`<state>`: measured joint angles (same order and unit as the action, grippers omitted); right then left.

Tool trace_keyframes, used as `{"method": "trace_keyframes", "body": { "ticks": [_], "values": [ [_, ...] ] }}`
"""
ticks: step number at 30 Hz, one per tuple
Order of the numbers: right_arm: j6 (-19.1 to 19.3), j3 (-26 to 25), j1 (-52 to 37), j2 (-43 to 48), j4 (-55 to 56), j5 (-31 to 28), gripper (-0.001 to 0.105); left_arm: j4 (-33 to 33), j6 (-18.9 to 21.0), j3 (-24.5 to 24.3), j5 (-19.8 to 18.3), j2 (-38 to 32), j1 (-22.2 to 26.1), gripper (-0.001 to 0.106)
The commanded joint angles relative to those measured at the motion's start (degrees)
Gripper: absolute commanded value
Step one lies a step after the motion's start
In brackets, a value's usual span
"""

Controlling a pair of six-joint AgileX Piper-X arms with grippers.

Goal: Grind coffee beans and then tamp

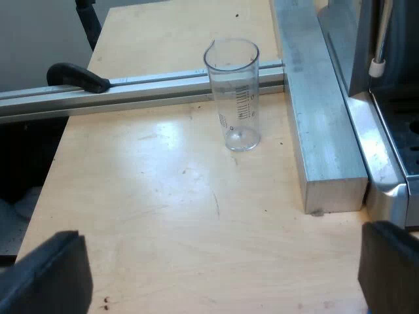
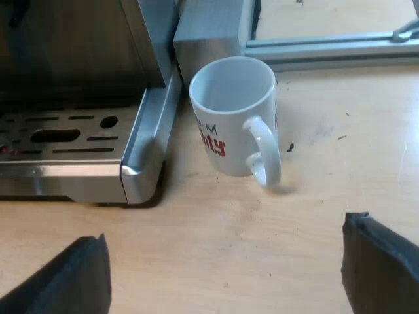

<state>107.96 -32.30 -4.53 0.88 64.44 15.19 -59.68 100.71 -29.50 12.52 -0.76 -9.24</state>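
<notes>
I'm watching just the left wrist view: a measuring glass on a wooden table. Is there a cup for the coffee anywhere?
Observer: Yes, in the right wrist view a white mug stands upright close beside the espresso machine.
Operator: Anything in it?
Observer: It looks empty.
Operator: Is the right arm holding it?
Observer: No. The right gripper is open and short of the mug, with nothing between its fingers.
</notes>
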Motion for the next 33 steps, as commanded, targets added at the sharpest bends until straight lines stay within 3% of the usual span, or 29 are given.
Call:
{"method": "trace_keyframes", "body": {
  "ticks": [1,11,16,27,33],
  "values": [
    [0.13,0.36,-0.14,2.17,-1.33,0.48,0.072,0.91,0.62,-0.17,1.0,-7.9,0.11,0.084],
    [0.13,0.34,-0.14,2.17,-1.33,0.1,0.072,0.91,0.62,-0.17,0.88,-7.9,0.11,0.084],
    [0.01,0.34,-0.14,2.17,-1.33,0.1,0.072,0.91,1.51,-0.17,-1.71,-7.9,0.33,0.084],
    [0.04,0.34,3.2,2.17,-1.33,0.1,0.072,0.91,1.51,-0.17,-2.07,-7.9,8.99,0.084],
    [0.04,0.34,3.2,2.17,-1.33,0.1,0.072,0.91,1.51,-0.17,-2.07,-7.9,9.24,0.084]
  ]
}}
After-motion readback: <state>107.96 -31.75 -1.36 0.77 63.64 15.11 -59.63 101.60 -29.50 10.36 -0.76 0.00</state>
